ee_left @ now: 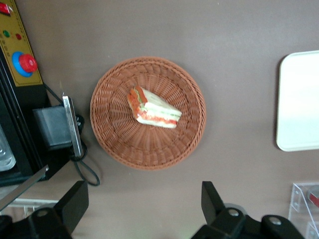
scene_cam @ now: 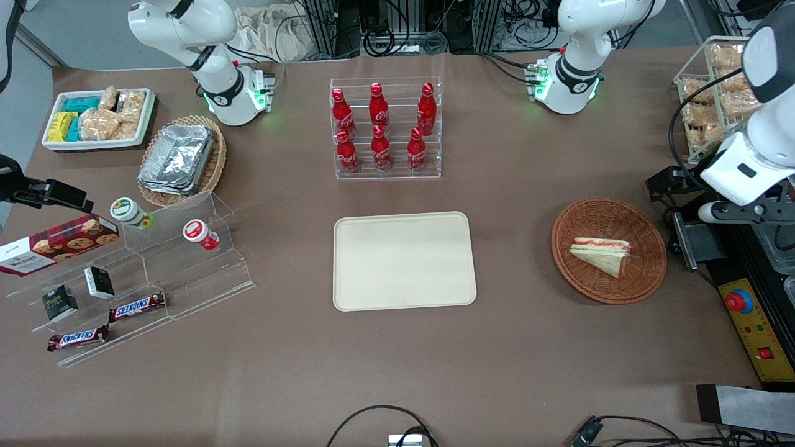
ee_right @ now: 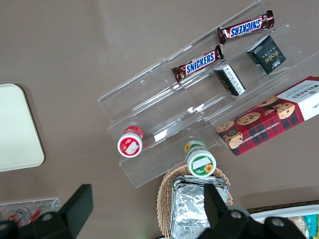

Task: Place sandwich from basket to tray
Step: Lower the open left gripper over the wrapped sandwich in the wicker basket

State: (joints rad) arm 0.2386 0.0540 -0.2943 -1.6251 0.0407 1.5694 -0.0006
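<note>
At right of the front frame, the basket (scene_cam: 609, 249) holds the sandwich (scene_cam: 600, 255), lying flat near its middle. Tray (scene_cam: 404, 261) at frame center, bare, well apart from the basket. Gripper (ee_left: 144, 204) hangs high above the basket, fingers (ee_left: 213, 200) spread wide, gripping nothing. Upper center: clear rack (scene_cam: 386, 129) with six red cola bottles (scene_cam: 380, 148). Upper left: white bin (scene_cam: 98, 120) of snack packets, tan basket with foil containers (scene_cam: 180, 160).
</note>
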